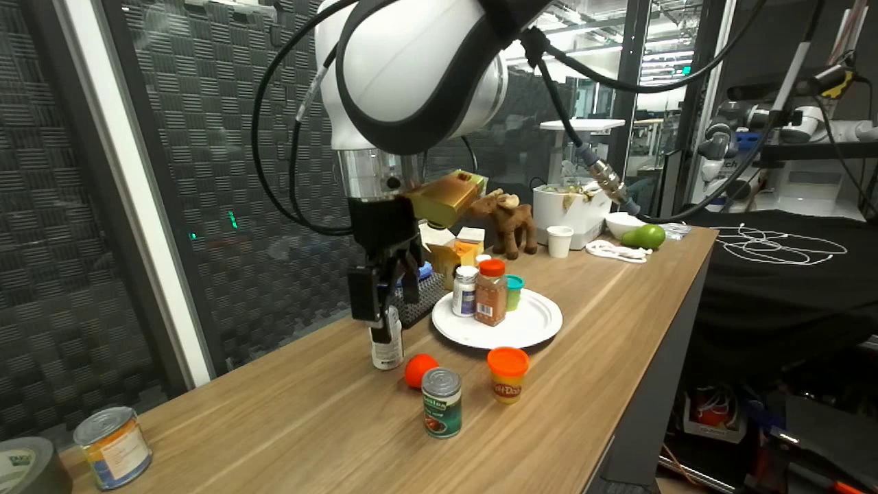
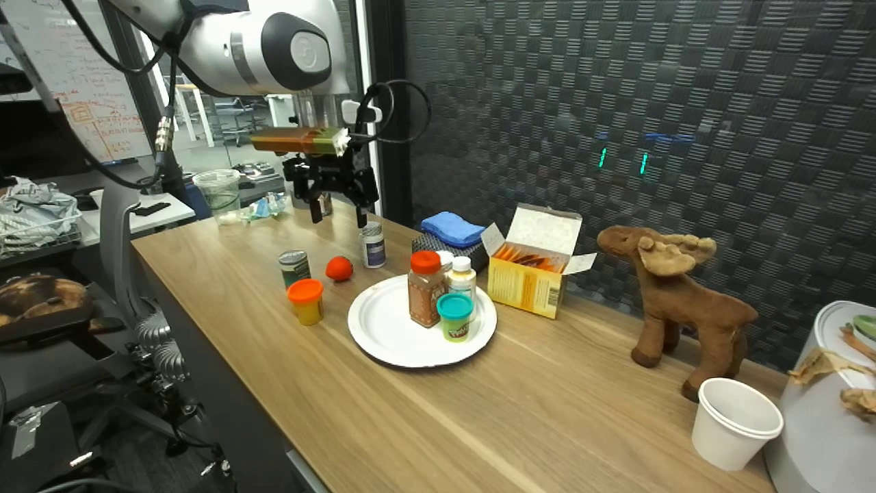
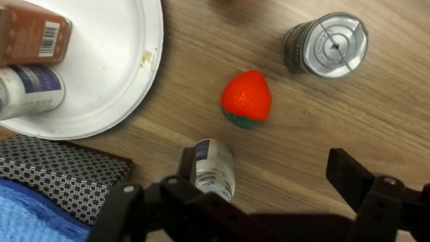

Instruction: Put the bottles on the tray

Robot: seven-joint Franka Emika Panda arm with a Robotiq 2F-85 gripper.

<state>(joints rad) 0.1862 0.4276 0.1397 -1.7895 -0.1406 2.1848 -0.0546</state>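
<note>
A white bottle with a purple label [image 2: 374, 252] stands upright on the table; it also shows in an exterior view [image 1: 388, 351] and the wrist view [image 3: 215, 164]. My gripper [image 2: 340, 220] is open and empty above the table, close to this bottle. In the wrist view, the gripper [image 3: 263, 164] has its left finger overlapping the bottle's edge; contact cannot be told. The white plate [image 1: 538, 333] serves as the tray. On it stand a red-capped spice bottle [image 1: 491, 296], a white purple-labelled bottle [image 1: 464, 295], another white bottle [image 2: 462, 279] and a teal-lidded tub [image 2: 455, 320].
Near the bottle lie a red strawberry [image 3: 247, 95], a green can [image 1: 441, 408] and an orange-lidded tub [image 1: 507, 377]. A black patterned box [image 3: 63, 168] with a blue cloth [image 2: 452, 228] stands beside the plate. A yellow box [image 2: 527, 284] and a toy moose [image 2: 691, 301] stand farther along.
</note>
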